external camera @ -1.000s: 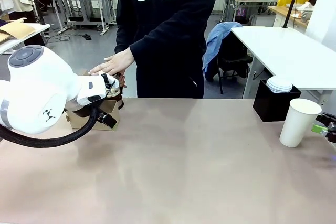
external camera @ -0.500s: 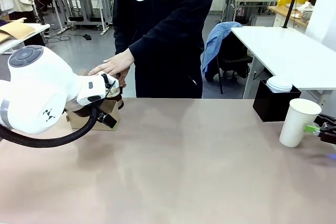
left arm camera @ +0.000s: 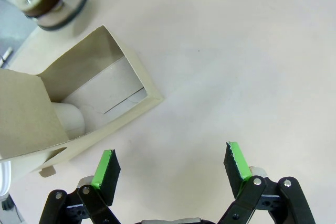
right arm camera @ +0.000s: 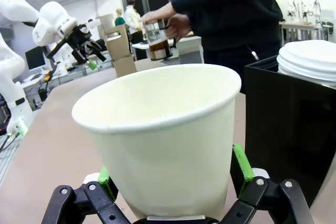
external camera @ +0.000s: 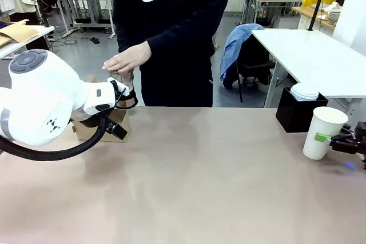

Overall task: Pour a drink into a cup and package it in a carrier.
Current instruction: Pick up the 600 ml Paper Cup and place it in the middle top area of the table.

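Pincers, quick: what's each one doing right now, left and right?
Left pincer: open, holding nothing, above the table beside the carrier.
Right pincer: open, straddling the cup, not closed on it.

Grey floor (external camera: 86,50), white table (external camera: 320,55), blue-draped chair (external camera: 243,50) behind.

Over on my right, the white cup (external camera: 324,132) stands without a lid on the table (external camera: 200,181), just in front of the black box (external camera: 296,118). My right gripper (external camera: 329,139) reaches in from the edge, with one green pad at the cup's side. On the far left, my left arm (external camera: 40,104) covers part of the brown carrier (external camera: 86,130), and behind it the person's hand (external camera: 127,59) is over the glass jar (external camera: 126,90).
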Controlling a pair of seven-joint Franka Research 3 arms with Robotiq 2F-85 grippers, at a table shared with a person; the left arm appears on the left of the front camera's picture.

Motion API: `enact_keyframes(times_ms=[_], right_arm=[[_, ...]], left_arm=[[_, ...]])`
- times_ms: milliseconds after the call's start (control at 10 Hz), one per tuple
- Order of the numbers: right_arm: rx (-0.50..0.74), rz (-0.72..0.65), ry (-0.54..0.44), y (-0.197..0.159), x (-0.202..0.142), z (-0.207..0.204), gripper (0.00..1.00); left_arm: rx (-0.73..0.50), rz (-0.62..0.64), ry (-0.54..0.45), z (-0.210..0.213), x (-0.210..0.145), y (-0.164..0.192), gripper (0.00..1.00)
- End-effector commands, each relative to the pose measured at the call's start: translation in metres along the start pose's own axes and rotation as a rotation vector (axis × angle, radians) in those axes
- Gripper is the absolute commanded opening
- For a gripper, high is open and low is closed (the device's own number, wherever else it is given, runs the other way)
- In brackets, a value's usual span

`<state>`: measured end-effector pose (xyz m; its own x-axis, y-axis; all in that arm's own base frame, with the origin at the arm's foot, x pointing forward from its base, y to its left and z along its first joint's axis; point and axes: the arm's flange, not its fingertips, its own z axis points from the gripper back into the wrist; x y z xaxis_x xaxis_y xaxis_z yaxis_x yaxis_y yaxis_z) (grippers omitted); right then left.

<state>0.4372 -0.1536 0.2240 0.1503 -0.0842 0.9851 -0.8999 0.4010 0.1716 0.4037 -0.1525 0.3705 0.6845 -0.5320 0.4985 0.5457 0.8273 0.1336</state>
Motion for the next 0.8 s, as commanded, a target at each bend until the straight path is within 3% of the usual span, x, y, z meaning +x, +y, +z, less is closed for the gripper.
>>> enact_keyframes(times_ms=[0, 100, 200, 700], right_arm=[[-0.031, -0.022, 0.009, 0.001, 0.008, -0.013, 1.00], [-0.027, -0.016, 0.011, 0.003, 0.009, -0.012, 1.00], [-0.023, -0.015, 0.013, 0.004, 0.009, -0.009, 0.80], [0.001, -0.006, 0.011, -0.001, 0.000, -0.003, 0.80]], left_arm=[[-0.001, 0.002, 0.000, 0.000, 0.000, 0.001, 1.00], [-0.001, 0.002, 0.000, 0.000, 0.000, 0.001, 1.00], [-0.001, 0.002, 0.000, 0.000, 0.000, 0.001, 1.00], [-0.001, 0.002, 0.000, 0.000, 0.000, 0.001, 1.00]])
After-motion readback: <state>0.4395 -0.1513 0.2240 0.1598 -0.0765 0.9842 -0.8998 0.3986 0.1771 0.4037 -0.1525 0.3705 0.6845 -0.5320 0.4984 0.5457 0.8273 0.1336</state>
